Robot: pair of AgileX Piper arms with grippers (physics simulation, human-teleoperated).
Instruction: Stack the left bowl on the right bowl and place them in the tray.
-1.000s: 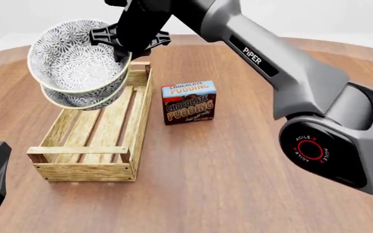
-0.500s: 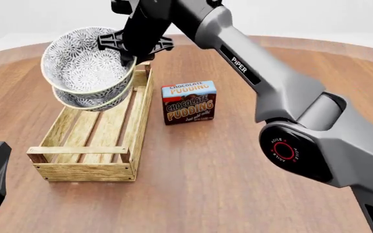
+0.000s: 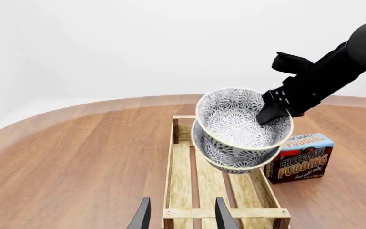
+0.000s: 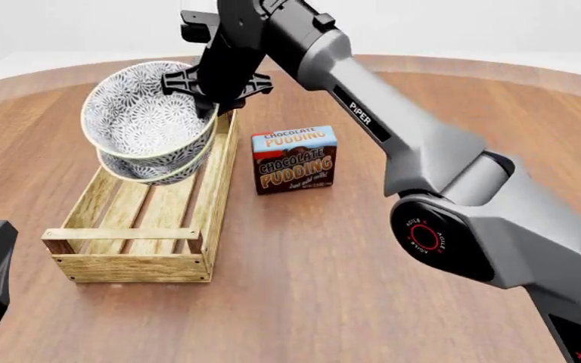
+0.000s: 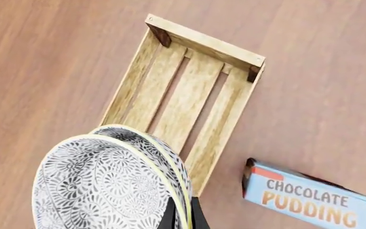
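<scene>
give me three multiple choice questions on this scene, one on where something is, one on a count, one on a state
1. Where is the chocolate pudding box?
A. inside the tray
B. on the table beside the tray's right side
C. in the left end effector

2. How many bowls does the right end effector hold?
A. one
B. two, nested
C. three

3. What state are the stacked bowls in?
A. held tilted in the air above the tray
B. resting flat on the tray's slats
C. upside down on the table

Answers:
1 B: the box stands on the wood outside the tray.
2 B: the right end effector grips the rim of the stacked bowls, one seated in the other.
3 A: the bowls hang tilted, clear of the slats; the left end effector is open and low.
</scene>
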